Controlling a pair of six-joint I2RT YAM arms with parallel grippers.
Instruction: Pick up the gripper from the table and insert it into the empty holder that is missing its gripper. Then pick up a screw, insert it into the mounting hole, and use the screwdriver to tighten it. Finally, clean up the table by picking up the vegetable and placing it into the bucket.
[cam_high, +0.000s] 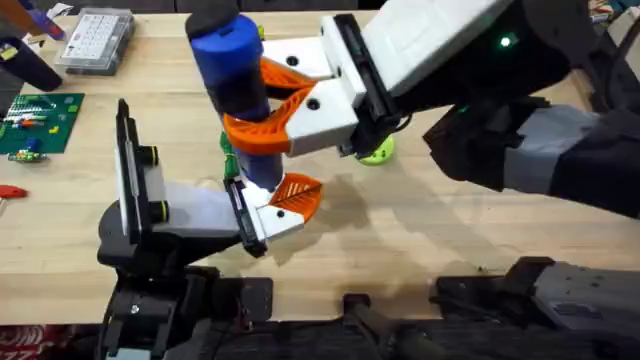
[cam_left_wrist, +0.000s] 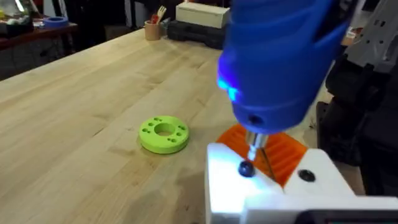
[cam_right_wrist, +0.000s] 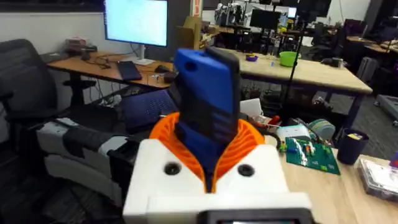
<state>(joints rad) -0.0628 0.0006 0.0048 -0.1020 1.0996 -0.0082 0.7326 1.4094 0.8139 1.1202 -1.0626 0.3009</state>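
My right gripper (cam_high: 268, 105) is clamped on the screwdriver (cam_high: 232, 60) – orange pads (cam_right_wrist: 249, 140) hugging both sides of the blue body, held upright. Its bit comes straight down onto a dark screw (cam_left_wrist: 246, 168) in the white gripper (cam_high: 283, 205), which sits on the end of the holder (cam_high: 165, 205) just below my fingers. A lime disc (cam_left_wrist: 164, 134) lies beside it. Left gripper – shut.

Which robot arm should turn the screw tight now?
The right arm, probably. Its fingers are already clamped around the blue screwdriver, holding it upright. In the left wrist view the metal bit stands on a dark screw in the white gripper piece.
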